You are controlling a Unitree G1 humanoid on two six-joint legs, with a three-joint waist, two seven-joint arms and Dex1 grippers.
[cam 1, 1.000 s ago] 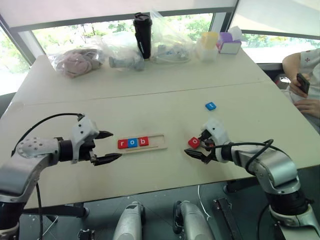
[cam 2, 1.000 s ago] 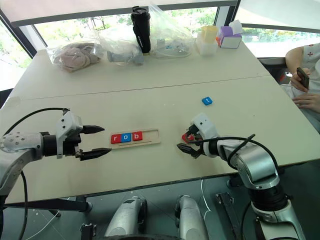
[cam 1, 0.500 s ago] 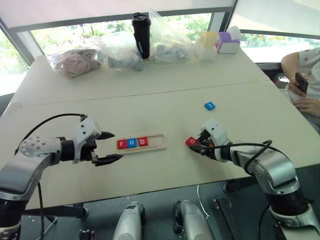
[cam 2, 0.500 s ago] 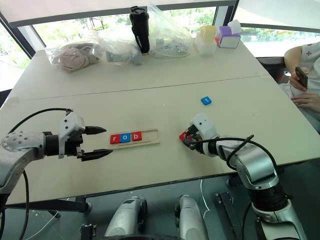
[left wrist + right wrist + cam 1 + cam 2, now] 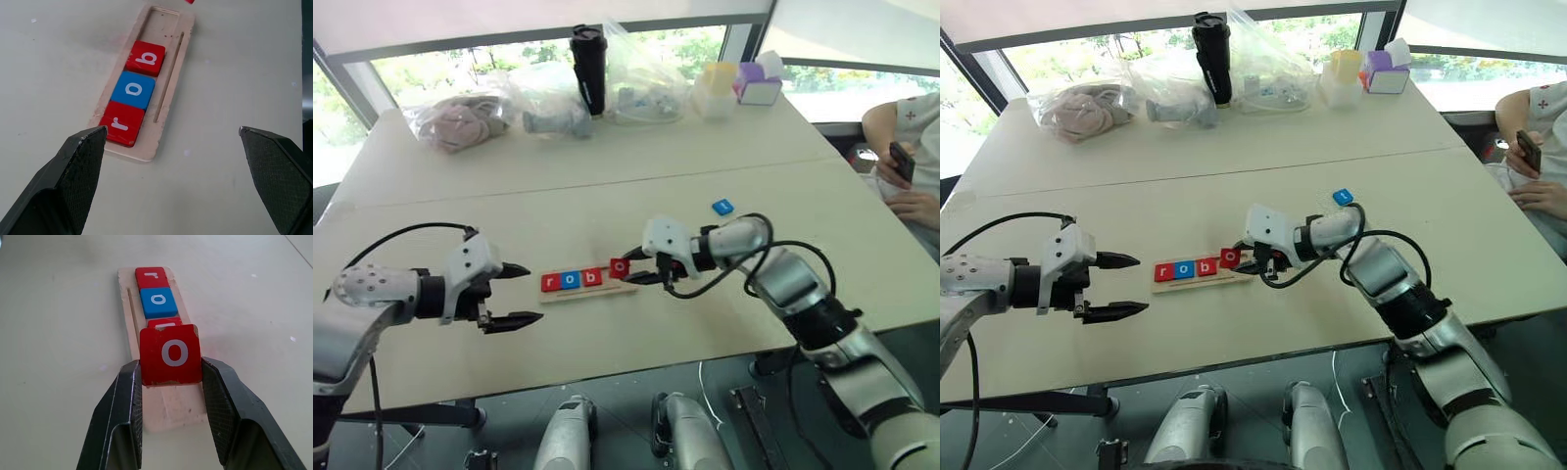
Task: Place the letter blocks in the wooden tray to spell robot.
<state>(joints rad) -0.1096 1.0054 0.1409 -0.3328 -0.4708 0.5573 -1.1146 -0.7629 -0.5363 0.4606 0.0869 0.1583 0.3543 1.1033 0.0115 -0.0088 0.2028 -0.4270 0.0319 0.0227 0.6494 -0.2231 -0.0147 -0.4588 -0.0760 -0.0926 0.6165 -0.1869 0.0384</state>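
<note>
The left tool (image 5: 517, 294) waited wide open and empty beside the wooden tray (image 5: 628, 288), where r, o and b (image 5: 132, 94) already sat. The right tool (image 5: 171, 387), which had been at the red o block (image 5: 170, 355) out on the counter (image 5: 607, 176) a second earlier, now gripped it above the tray's vacant end. The blue t block (image 5: 722, 207) remained farther right.

Red "r" block (image 5: 122, 123), blue "o" block (image 5: 133, 90) and red "b" block (image 5: 146, 58) lie in the light-wood tray (image 5: 172, 63); red "o" block (image 5: 170, 354) carries a white letter.
</note>
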